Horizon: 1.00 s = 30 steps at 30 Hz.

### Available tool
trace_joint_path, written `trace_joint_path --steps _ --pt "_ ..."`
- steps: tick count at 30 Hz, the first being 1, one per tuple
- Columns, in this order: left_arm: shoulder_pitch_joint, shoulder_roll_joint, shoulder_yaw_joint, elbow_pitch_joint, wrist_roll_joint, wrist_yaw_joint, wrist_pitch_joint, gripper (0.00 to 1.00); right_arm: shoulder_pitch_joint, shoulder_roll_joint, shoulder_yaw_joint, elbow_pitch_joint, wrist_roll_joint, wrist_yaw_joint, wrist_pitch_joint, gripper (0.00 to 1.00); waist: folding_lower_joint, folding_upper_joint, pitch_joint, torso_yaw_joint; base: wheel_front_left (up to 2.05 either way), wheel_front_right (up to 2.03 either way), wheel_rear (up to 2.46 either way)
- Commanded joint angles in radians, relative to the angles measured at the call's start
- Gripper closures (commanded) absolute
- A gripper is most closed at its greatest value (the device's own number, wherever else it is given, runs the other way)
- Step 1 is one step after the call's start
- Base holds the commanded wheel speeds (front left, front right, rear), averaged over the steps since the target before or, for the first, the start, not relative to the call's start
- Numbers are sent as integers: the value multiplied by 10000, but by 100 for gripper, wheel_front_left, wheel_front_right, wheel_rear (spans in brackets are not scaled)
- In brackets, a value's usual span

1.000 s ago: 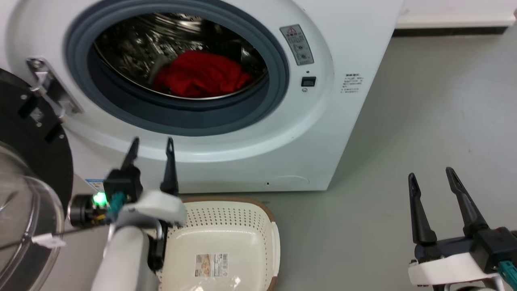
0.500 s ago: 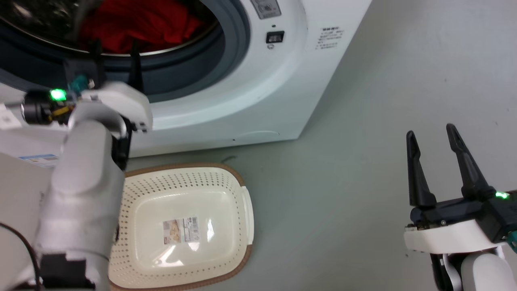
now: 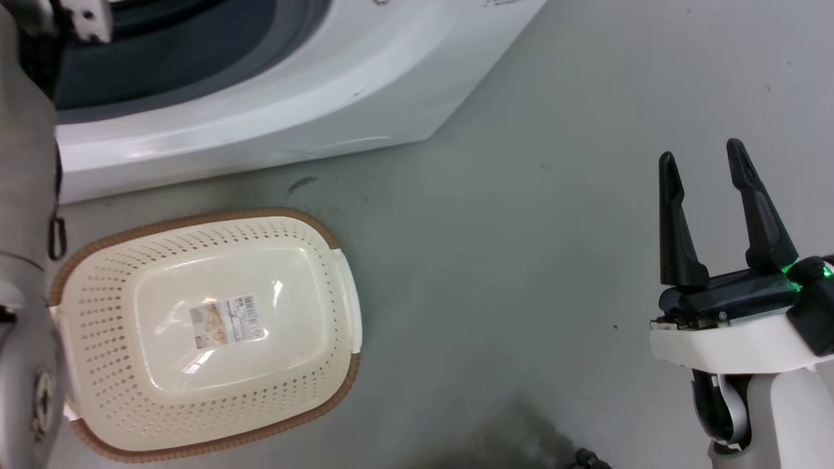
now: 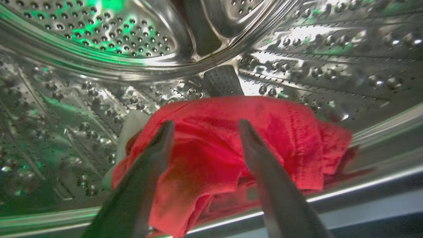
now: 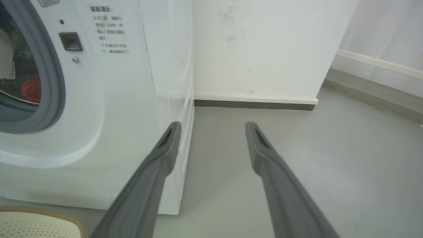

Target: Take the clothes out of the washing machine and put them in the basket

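Head downward; both wrists toward washer (image 5: pixel 115 99)

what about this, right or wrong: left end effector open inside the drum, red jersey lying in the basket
Wrong on the jersey: the left wrist view shows it in the drum, not the basket. The left end effector is open inside the drum.

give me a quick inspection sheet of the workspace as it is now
surface: grey floor, one dark scuff.
job's things: red clothes in the drum of the washing machine; basket on the floor, holding only a label.
clutter: nothing seen.
grippers: left gripper open, inside the drum at the clothes, contact unclear; right gripper open, empty, over the floor.
cables: small dark loop by the left arm, possibly a cable.
surroundings: white wall with dark skirting.
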Motion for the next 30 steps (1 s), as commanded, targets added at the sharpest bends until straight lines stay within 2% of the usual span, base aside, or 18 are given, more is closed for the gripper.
trace_joint_path --steps 1,4,15,29,30 --pt "-144 62 -57 92 47 -54 109 0 -192 20 25 -75 92 -7 -21 0 -2 0 345 -255 0 0 0" --pt "-819 336 -443 339 318 -151 605 0 -337 23 79 -110 211 -7 -21 0 -2 0 704 -383 0 0 0" --pt "-2560 711 -935 1057 294 -292 2429 0 -657 21 135 -243 478 -7 -21 0 -2 0 1678 -652 0 0 0" --pt "-2564 698 -1423 1425 102 -316 3528 0 -603 21 180 -274 750 -7 -21 0 -2 0 1914 -793 0 0 0" --pt "-2530 682 -1463 1438 80 -318 3554 25 -592 21 184 -265 757 -7 -21 0 -2 0 1907 -791 0 0 0"
